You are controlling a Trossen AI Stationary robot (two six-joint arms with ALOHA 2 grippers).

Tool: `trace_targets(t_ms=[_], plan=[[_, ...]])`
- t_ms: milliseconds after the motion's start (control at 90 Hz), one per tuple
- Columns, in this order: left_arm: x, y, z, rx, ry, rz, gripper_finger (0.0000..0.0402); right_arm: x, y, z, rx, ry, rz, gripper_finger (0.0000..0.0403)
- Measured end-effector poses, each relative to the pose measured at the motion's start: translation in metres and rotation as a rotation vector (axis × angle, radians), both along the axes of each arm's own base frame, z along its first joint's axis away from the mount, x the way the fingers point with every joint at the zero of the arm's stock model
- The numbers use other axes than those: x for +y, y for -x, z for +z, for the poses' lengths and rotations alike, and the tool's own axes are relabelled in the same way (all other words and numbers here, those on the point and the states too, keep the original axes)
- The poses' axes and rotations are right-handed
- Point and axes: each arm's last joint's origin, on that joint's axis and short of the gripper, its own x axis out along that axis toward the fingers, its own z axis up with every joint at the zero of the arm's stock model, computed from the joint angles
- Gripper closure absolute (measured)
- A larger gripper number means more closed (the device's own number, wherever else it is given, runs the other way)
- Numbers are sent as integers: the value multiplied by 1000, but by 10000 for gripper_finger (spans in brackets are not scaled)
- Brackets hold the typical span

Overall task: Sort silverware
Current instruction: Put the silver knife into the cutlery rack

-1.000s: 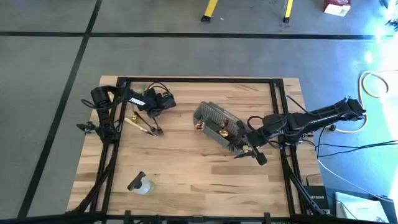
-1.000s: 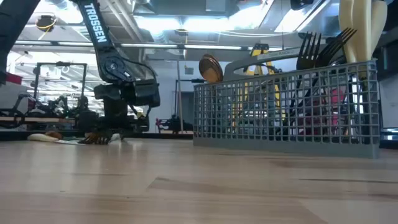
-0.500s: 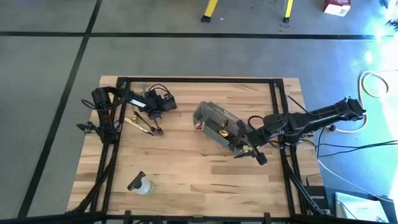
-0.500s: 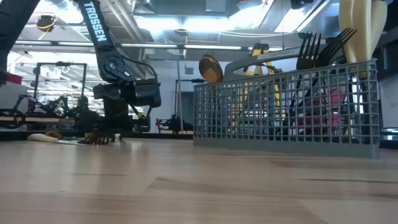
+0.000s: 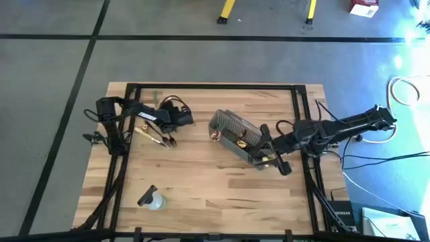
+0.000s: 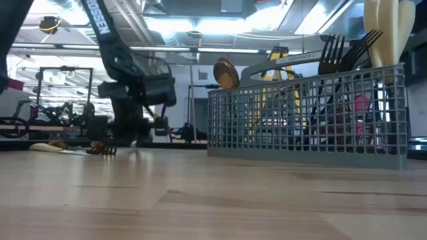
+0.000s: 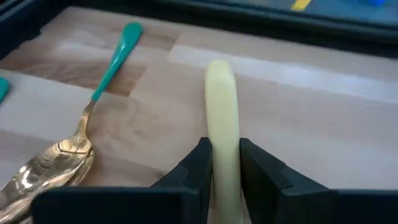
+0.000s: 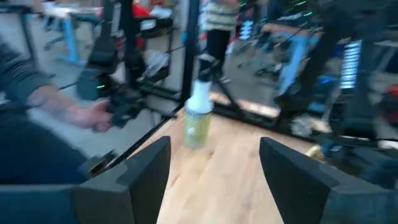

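While the left arm works over the loose pile, the sort looks roughly half done.

Left end effector [image 7: 224,165]: clamped on a cream handle [image 7: 222,118], held over the surface [image 5: 201,181] beside the loose pieces.

Right end effector [image 8: 214,171]: fingers spread wide, nothing between them; it sits at the basket's near-right end in the high view.

Basket [image 5: 236,136]: grey mesh, mid-surface, already holding several utensils.

Done: black forks [image 6: 343,50], a gold spoon bowl [image 6: 225,73] and a cream handle [image 6: 389,30] stand up out of the basket in the low view.

Left: a gold spoon [image 7: 53,165] with a teal handle, and a few more pieces lying on the surface by the left arm [image 5: 156,138]; I judge those, plus the gripped one, remain to be sorted.

Left wrist view only: shows the grip itself and the teal-handled spoon lying just beside it; the overhead picture shows only a small cluster there.

Low view only: shows what stands in the basket, which from above is hard to read.

Right wrist view only: shows a spray bottle [image 8: 198,112] on the surface, and a person's hand [image 8: 93,115] in the room beyond.

High view only: shows both arms and the basket between them.
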Motion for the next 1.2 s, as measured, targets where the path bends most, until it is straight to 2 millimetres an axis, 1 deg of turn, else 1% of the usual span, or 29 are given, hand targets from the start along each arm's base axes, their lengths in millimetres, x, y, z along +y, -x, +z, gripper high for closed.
trace_targets(t_ms=[100, 256, 422, 511, 733, 900, 1011, 1133, 1200], plan=[[-6, -3, 11, 0, -30, -38, 348, -4, 4, 5, -30, 3, -92, 173], [-22, -7, 36, -25, -93, -111, 348, -9, 11, 11, -61, -35, -216, 173], [-42, -9, 66, -63, -186, -191, 348, -15, 17, 21, -114, -174, -379, 173], [-55, -13, 87, -93, -240, -264, 348, -17, 19, 24, -137, -188, -431, 173], [-96, -29, 143, -199, -433, -495, 348, -19, 20, 30, -196, -219, -467, 173], [-122, -41, 179, -326, -528, -669, 348, -21, 30, 40, -268, -273, -456, 173], [-135, -50, 201, -392, -574, -820, 348, -21, 34, 43, -274, -316, -410, 173], [-148, -62, 223, -500, -674, -1016, 348, -18, 34, 43, -262, -339, -312, 173], [-154, -69, 230, -544, -718, -1099, 348, -16, 31, 41, -243, -341, -255, 173]])
